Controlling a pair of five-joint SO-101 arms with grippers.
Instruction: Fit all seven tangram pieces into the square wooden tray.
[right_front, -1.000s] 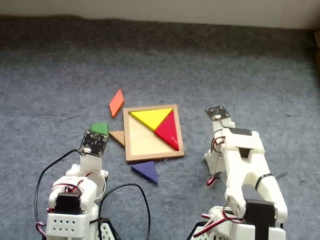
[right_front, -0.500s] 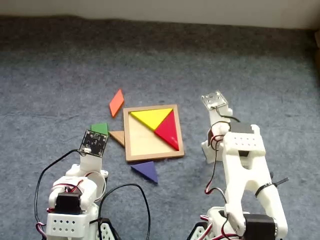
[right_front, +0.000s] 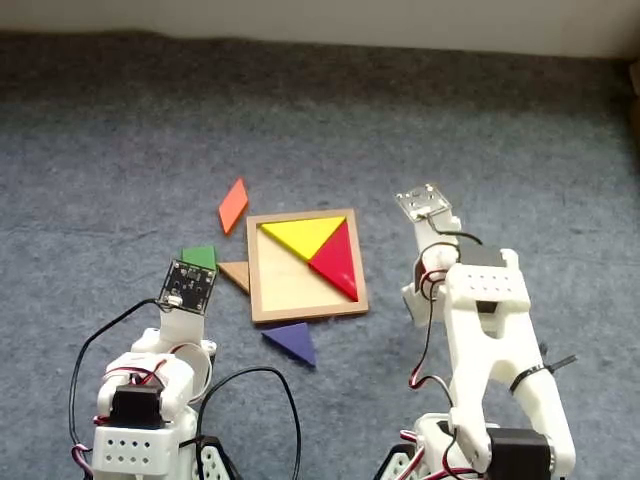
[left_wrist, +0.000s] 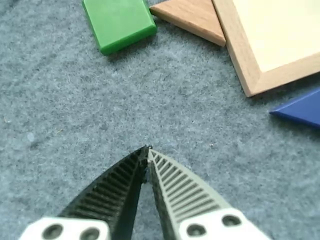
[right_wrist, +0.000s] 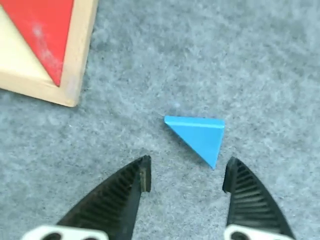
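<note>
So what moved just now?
The right arm reached farther forward. The right gripper is open, with the light blue triangle just ahead of it, not grabbed. The left arm and the tray stayed put.

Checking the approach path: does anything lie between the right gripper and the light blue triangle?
Nothing visible. The open right gripper is just short of the light blue triangle with bare carpet between; the wooden tray lies aside.
</note>
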